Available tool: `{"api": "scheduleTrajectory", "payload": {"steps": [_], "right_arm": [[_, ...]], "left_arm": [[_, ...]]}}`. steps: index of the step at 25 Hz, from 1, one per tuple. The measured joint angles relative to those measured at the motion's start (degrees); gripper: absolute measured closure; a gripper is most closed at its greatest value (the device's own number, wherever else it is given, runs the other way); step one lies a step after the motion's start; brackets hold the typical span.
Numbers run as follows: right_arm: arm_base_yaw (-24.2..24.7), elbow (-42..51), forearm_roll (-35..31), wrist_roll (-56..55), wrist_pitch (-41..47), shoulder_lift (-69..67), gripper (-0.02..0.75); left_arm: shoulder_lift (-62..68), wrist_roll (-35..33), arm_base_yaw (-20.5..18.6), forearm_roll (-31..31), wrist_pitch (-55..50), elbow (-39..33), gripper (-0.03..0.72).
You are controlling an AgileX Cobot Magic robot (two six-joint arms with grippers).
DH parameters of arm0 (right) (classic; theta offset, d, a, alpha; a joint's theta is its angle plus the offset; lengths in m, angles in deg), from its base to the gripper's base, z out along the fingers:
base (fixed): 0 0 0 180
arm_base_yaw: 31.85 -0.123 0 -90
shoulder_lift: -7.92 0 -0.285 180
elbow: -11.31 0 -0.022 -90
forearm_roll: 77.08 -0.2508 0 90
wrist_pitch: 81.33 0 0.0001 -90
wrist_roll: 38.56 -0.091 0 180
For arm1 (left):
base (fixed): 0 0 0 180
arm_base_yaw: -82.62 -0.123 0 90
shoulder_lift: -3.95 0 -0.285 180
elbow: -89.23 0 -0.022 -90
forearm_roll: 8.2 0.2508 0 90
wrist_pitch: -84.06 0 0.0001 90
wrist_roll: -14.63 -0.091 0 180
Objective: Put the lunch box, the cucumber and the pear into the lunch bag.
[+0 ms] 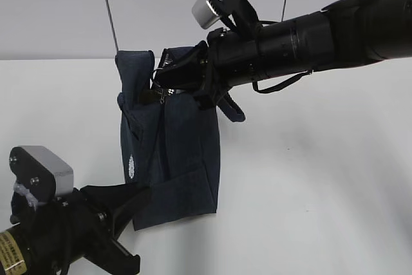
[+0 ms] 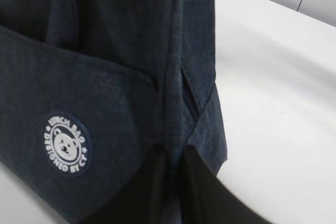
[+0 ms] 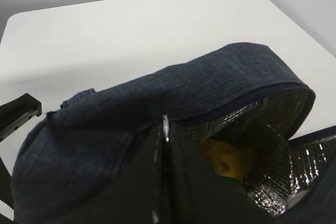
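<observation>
- Two grippers work the boxy dark navy fabric lunch bag [image 1: 170, 159], which stands on the white table [image 1: 309, 178], roughly centre-left in the exterior view.
- Up top, the right gripper [image 3: 164, 182] has its jaws pressed together on the silver zipper pull at the bag's rim; the mouth gapes beside it, showing crinkled silver lining.
- Inside the opening, the yellow pear with brownish blotches [image 3: 220, 158] lies low, with a sliver of green under it that may be the cucumber; I cannot tell. No lunch box shows.
- Low down, the left gripper [image 2: 170, 182] pinches a bottom corner of the bag, near the round white bear logo [image 2: 65, 144].
- Soft cloth like this probably sags and folds under load, so stiff seams, the corner and the zipper pull look like the surest holds; the filled bag is likely bottom-heavy.
</observation>
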Motion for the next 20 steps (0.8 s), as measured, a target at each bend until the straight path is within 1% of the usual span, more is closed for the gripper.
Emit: {"api": "scheduleTrajectory", "payload": {"steps": [6,9,15,20], "right_arm": [[0.00,-0.03,1.46,-3.67,2.56,0.00,0.738],[0.00,-0.46,4.19,-6.70,7.41,0.00,0.738],[0.22,-0.93,11.60,-14.89,11.16,0.79,0.738],[0.22,-0.93,13.68,-16.43,17.45,2.09,0.738]], "left_arm": [[0.00,0.26,0.00,-1.44,0.68,-1.50,0.676],[0.00,0.97,0.13,-2.98,-0.12,-1.92,0.676],[0.00,3.41,0.32,-5.17,-1.52,-2.19,0.676],[0.00,5.11,0.32,-7.32,-0.92,-3.24,0.676]]}}
